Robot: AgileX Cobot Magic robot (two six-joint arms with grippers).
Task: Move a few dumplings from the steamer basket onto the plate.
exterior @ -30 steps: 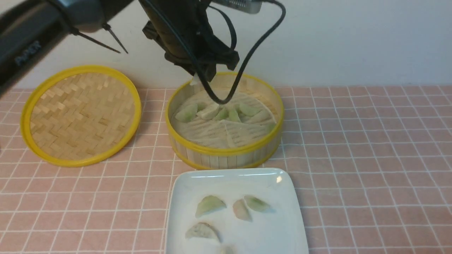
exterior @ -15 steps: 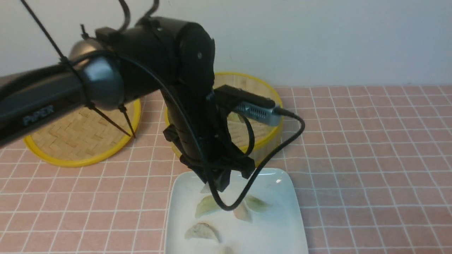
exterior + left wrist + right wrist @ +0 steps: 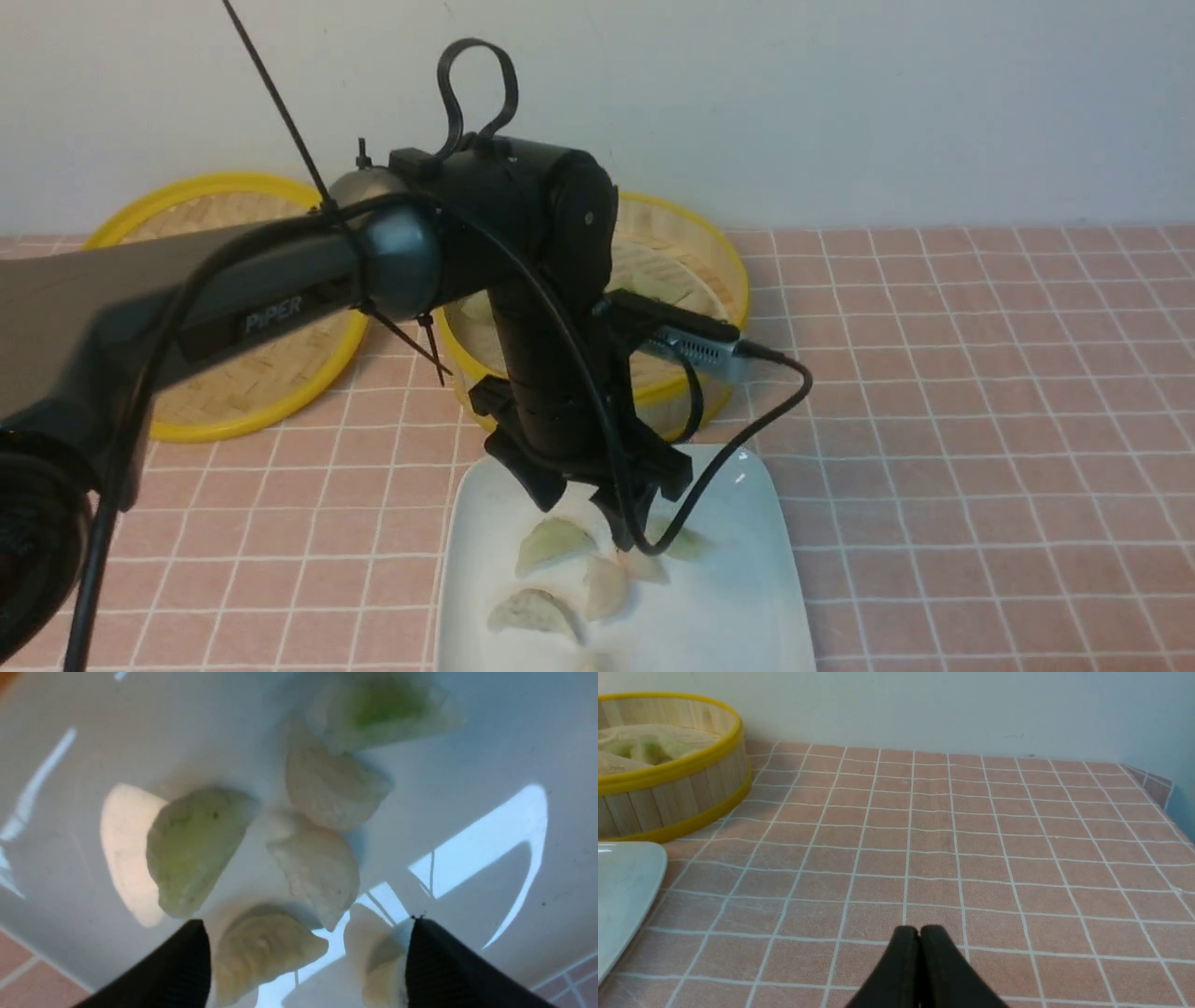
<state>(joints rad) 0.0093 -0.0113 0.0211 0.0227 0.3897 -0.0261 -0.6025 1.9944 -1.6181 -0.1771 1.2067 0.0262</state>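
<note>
The left claw [image 3: 586, 518] hung just above the plate [image 3: 747, 597], pointing down over its far half. Its jaws stood wide apart and gripped nothing. In the left wrist view the two black fingers [image 3: 187, 970] framed the plate's glossy white surface.

Several dumplings [image 3: 555, 541] lay loose on the plate, clustered near its middle. A pale green one [image 3: 196, 849] lay a little apart from two whitish ones [image 3: 317, 868] that touched each other end to end. Another green one lay just beyond those, and two more sat close under the claw's fingertips. None was touched by a finger, as far as could be seen.

The basket [image 3: 738, 289] stood on the bench [image 3: 980, 420] just behind the plate, mostly hidden by the left arm. The right wrist view showed some green dumplings [image 3: 649, 746] in it. The lid [image 3: 252, 397] leaned against the wall behind the plate and off to its left, beside the basket.

The right claw [image 3: 919, 931] was closed, its fingertips pressed together and holding nothing. It hung low over the pink checked bench, off to the plate's right.
</note>
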